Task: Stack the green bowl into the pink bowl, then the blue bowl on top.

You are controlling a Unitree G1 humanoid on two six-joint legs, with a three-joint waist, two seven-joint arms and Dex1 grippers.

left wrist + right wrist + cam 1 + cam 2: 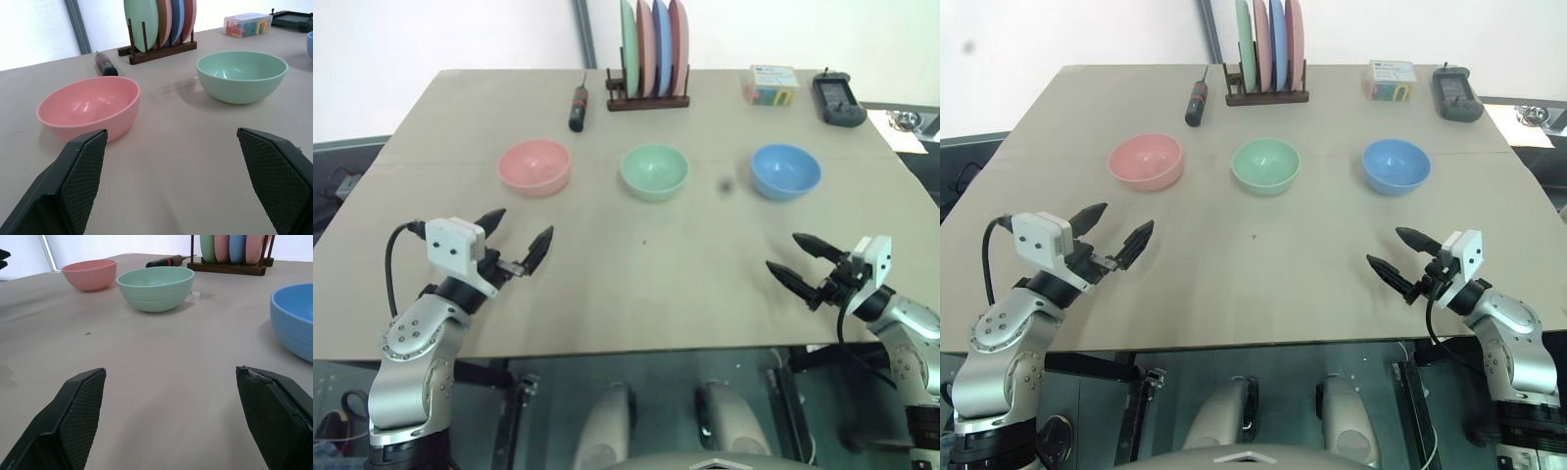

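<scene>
Left wrist view: my left gripper (517, 243) fingers gape empty, like the right gripper's (793, 258); green bowl (242, 76) ahead looks light, stiff, slick — I'd pinch its rim.

The left gripper (178, 183) has its black fingers (80, 171) spread wide, holding nothing, above the table (186, 147). Just beyond one finger sits the pink bowl (90, 107), upright and empty. The green bowl (242, 76) stands apart beside it. Behind them lie a screwdriver (105, 63), a plate rack (159, 29) and a clear box (247, 24).
</scene>
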